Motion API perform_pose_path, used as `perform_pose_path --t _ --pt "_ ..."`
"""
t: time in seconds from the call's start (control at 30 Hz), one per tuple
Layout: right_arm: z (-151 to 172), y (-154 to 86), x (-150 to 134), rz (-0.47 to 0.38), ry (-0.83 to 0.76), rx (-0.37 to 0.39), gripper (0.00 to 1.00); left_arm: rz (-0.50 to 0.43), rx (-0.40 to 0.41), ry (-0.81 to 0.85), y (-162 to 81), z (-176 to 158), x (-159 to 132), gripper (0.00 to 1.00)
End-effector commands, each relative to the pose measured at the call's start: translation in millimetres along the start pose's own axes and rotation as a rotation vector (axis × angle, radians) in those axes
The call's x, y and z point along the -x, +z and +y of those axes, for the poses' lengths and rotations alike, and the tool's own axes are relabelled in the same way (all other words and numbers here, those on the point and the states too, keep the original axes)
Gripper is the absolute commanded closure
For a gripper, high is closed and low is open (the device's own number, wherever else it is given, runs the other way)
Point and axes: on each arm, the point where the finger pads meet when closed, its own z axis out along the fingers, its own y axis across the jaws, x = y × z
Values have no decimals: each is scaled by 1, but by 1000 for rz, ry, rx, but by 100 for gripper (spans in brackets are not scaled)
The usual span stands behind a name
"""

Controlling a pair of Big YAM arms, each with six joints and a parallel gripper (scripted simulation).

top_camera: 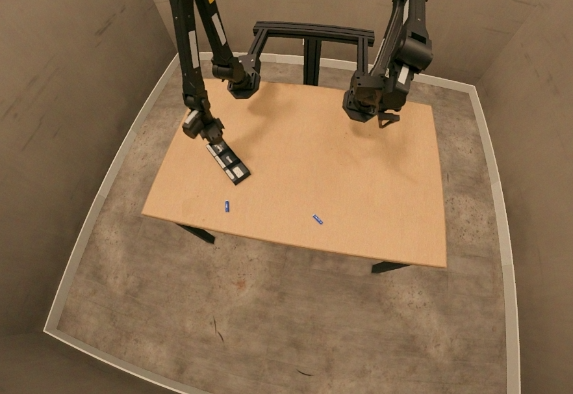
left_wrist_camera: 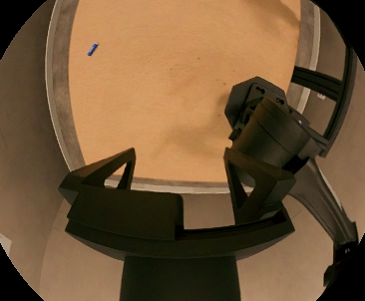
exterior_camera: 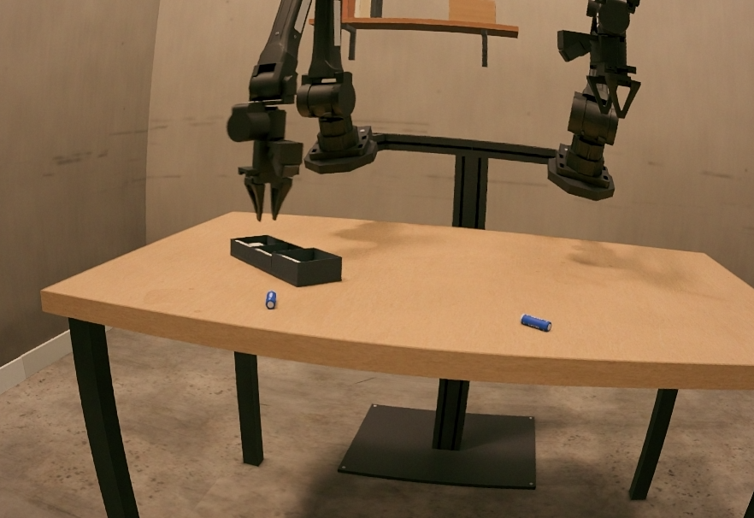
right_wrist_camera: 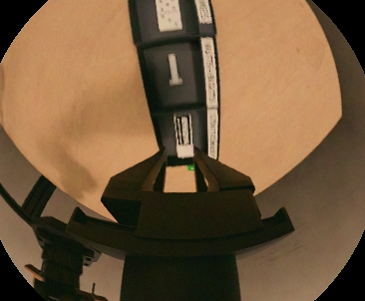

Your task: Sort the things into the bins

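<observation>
No wording can be read: the writing on the bins' labels (top_camera: 220,161) (exterior_camera: 262,250) (right_wrist_camera: 209,72) and the print on the blue cylinders (top_camera: 318,219) (exterior_camera: 536,323) (left_wrist_camera: 93,49) is too blurred.

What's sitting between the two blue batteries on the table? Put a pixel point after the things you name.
Nothing but bare wood: in the top and exterior views, no object lies between one blue battery (top_camera: 227,206) (exterior_camera: 271,299) and the other (top_camera: 318,219) (exterior_camera: 536,323).
</observation>
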Motion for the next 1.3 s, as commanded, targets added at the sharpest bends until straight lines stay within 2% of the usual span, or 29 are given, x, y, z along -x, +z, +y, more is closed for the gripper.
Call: perform_pose_path --t 0.0,0.03,0.27,0.33,0.53,1.03,1.23,1.27 --pt "-10 -7 -17 -15 -70 -18 70 -22 67 -9 -30 15 -1 0" --pt "-10 -7 -17 -15 -70 -18 70 -22 67 -9 -30 15 -1 0" --pt "-20 -10 -76 -12 -70 -14 70 -22 67 -9 -30 15 -1 0" --pt "-39 -16 -75 -18 -73 -45 70 -22 67 -9 -30 15 -1 0" --pt "-26 -13 -67 -21 -93 -25 70 -22 67 -9 -30 15 -1 0" --pt "-37 -16 -61 -22 -72 -42 70 -22 67 -9 -30 15 -1 0" --pt "-37 -15 -61 -21 -72 -39 70 -22 67 -9 -30 15 -1 0" --pt "-29 -11 -66 -16 -71 -26 70 -22 67 -9 -30 15 -1 0"
